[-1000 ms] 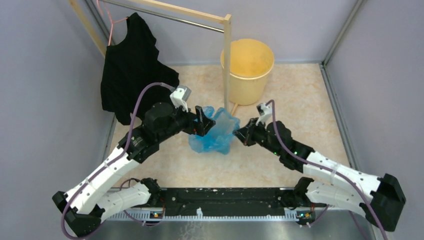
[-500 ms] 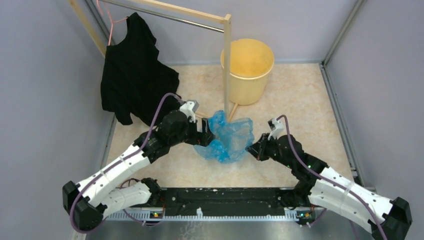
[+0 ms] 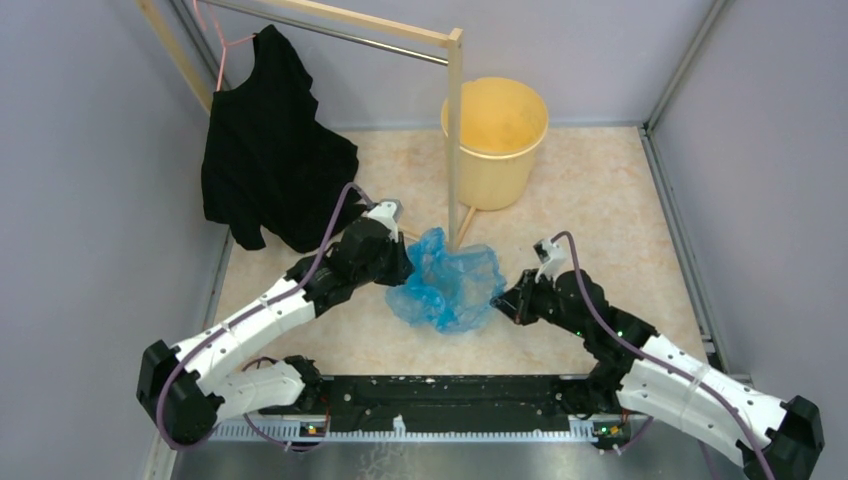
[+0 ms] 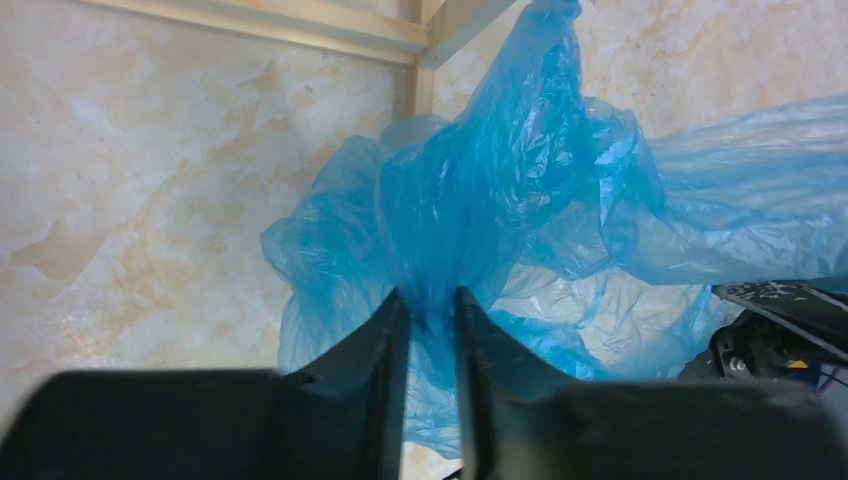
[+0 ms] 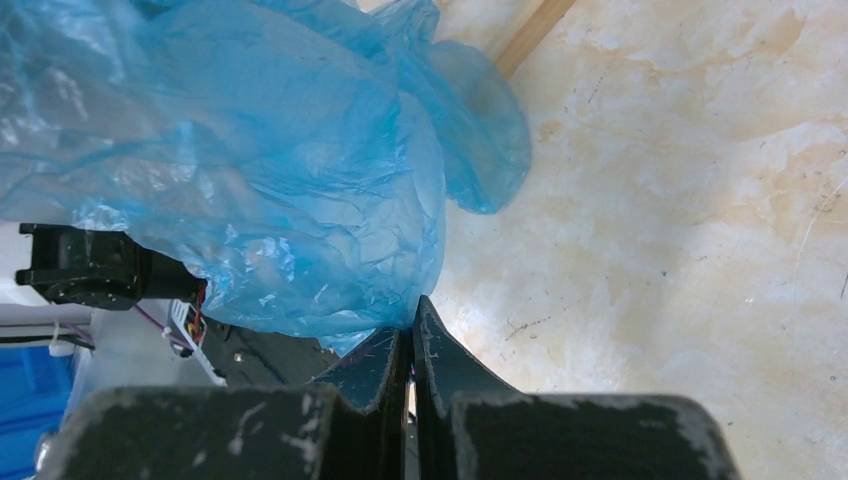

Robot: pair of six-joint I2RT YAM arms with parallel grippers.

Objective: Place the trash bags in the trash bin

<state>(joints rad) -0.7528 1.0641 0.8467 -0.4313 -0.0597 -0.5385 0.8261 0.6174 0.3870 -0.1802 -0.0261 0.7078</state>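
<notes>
A crumpled translucent blue trash bag [image 3: 448, 280] hangs between my two grippers over the marble-patterned floor. My left gripper [image 3: 405, 268] is at its left side. In the left wrist view the gripper [image 4: 428, 300] is shut on a bunched fold of the bag [image 4: 480, 180]. My right gripper [image 3: 503, 300] is at the bag's right side. In the right wrist view its fingertips [image 5: 413, 310] pinch the bag's lower edge [image 5: 250, 180]. The pale yellow-orange trash bin [image 3: 495, 175] stands at the back, beyond the bag, open side up.
A wooden rack post [image 3: 455, 130] rises between the bag and the bin, and its foot [image 4: 300, 25] lies just behind the bag. A black garment [image 3: 265, 150] hangs from the rack on the left. Grey walls close in both sides and the back.
My left gripper has gone from open to shut on the bag and moved down. My right gripper pulled the bag to the right and nearer, then nearly stopped.
</notes>
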